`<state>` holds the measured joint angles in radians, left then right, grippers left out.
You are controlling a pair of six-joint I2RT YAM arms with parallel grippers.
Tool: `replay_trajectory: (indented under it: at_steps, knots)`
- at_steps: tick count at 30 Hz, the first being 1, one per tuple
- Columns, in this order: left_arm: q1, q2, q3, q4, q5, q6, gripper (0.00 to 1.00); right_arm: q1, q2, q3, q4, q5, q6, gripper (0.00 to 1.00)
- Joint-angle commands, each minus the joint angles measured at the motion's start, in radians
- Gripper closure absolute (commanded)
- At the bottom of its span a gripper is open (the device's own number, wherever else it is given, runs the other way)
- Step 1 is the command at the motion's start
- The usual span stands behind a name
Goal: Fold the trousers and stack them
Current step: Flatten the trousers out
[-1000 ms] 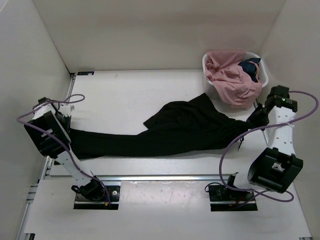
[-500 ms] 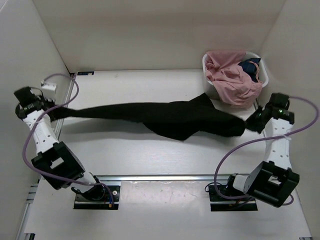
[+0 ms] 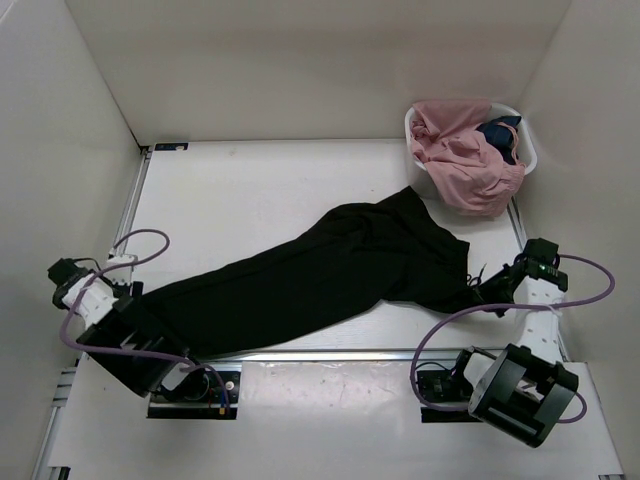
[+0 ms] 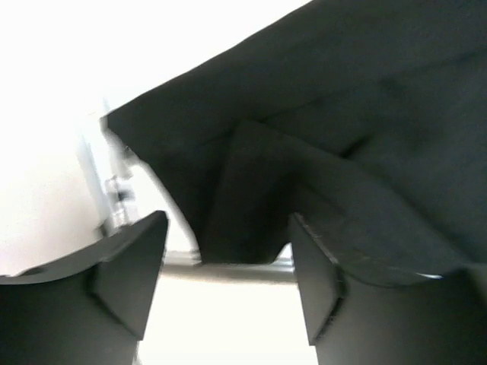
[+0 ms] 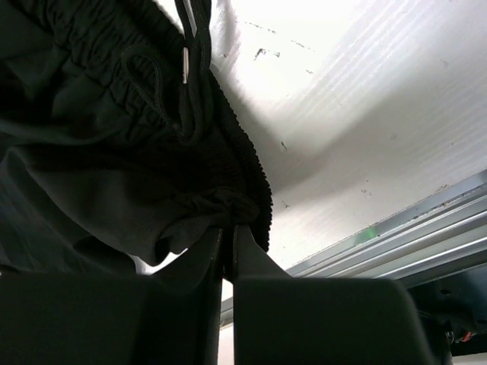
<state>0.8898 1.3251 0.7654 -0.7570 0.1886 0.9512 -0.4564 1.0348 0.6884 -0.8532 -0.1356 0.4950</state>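
The black trousers (image 3: pixel 330 270) lie spread diagonally over the table, leg ends at the near left and waistband at the right. My left gripper (image 3: pixel 132 294) sits low at the near left, open, with nothing between its fingers. In the left wrist view the leg hem (image 4: pixel 243 190) lies just beyond the left gripper (image 4: pixel 228 228). My right gripper (image 3: pixel 480 290) is shut on the gathered elastic waistband (image 5: pixel 228 201), pinched between the tips of the right gripper (image 5: pixel 228 228). A drawstring (image 5: pixel 186 61) hangs down from the waistband.
A white basket (image 3: pixel 530 150) at the back right holds a pink garment (image 3: pixel 465 160) and a dark blue cloth (image 3: pixel 500 135). A metal rail (image 3: pixel 330 353) runs along the table's near edge. White walls close in the left, back and right.
My left gripper swung the leg end from the far left back to the near left, opened and let it go. The right gripper moved nearer, still holding the waistband.
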Motion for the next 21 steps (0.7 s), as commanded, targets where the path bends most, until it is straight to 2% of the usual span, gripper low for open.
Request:
replay_trajectory:
  at_steps: [1,5,6,10,13,15,17,21]
  knots:
    - [0.072,-0.090,0.024,-0.037,0.034,0.125,0.22,-0.002,0.011,0.033,0.025,0.008,-0.007,1.00]
    - [0.093,-0.102,0.121,-0.198,0.138,0.176,0.21,-0.002,0.033,0.054,0.025,0.008,-0.016,1.00]
    - [0.093,-0.102,0.132,-0.221,0.158,0.190,0.15,-0.002,0.033,0.054,0.025,-0.001,-0.016,1.00]
    - [0.066,-0.021,0.107,-0.231,0.126,0.189,0.14,-0.002,0.042,0.065,0.016,-0.001,-0.016,1.00]
    - [0.066,0.101,0.120,-0.222,0.146,0.143,0.17,-0.002,0.042,0.065,0.016,0.008,-0.016,1.00]
    - [0.057,0.210,0.182,-0.222,0.182,0.057,0.19,-0.002,0.051,0.065,0.016,0.017,-0.026,1.00]
    - [0.057,0.256,0.224,-0.257,0.231,0.008,0.22,-0.002,0.051,0.065,0.016,0.017,-0.026,1.00]
    - [0.002,0.290,0.221,-0.236,0.197,-0.012,0.25,-0.002,0.051,0.074,0.005,0.039,-0.035,1.00]
